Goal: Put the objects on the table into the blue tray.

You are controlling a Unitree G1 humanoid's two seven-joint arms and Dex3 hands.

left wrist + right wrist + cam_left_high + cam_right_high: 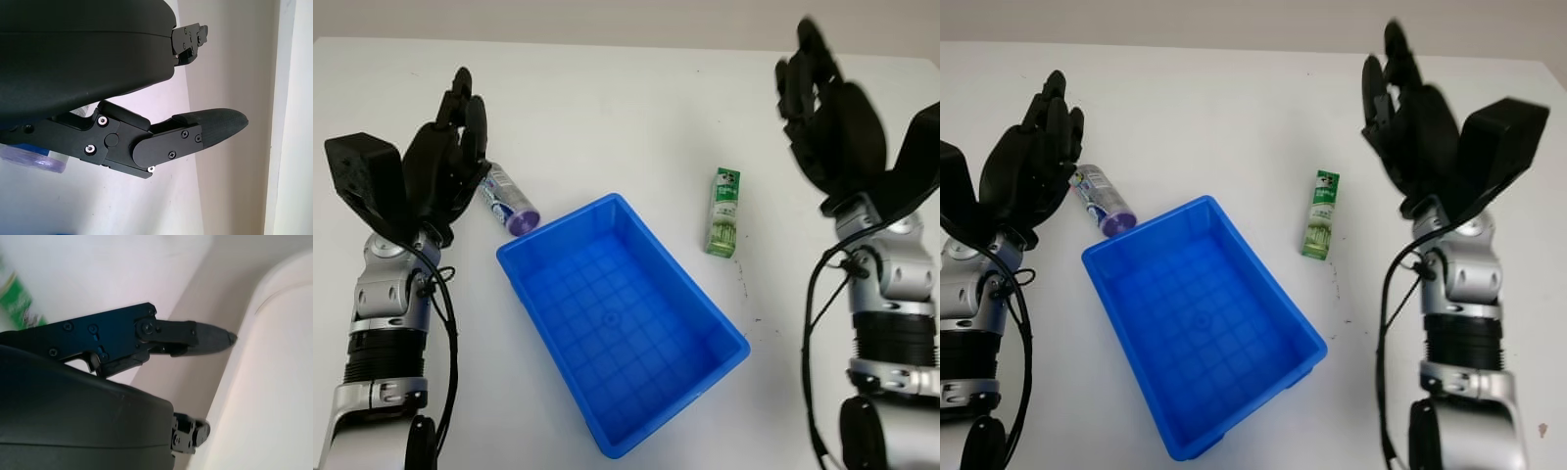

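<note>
The blue tray (pixel 636 392) sits in the middle of the white table, turned at an angle, with nothing inside. A small bottle with a purple cap (pixel 509 203) lies on its side just off the tray's far left corner. A green and white box (pixel 723 211) lies flat to the right of the tray. My left hand (pixel 450 147) is open, raised above the table right beside the bottle. My right hand (pixel 822 88) is open too, held up to the right of the green box. A sliver of that green box (pixel 14 298) and the bottle's purple cap (pixel 34 161) appear in the wrist views.
The white table (pixel 607 108) stretches bare behind the tray up to its far edge. Black cables hang along both forearms near the table's front.
</note>
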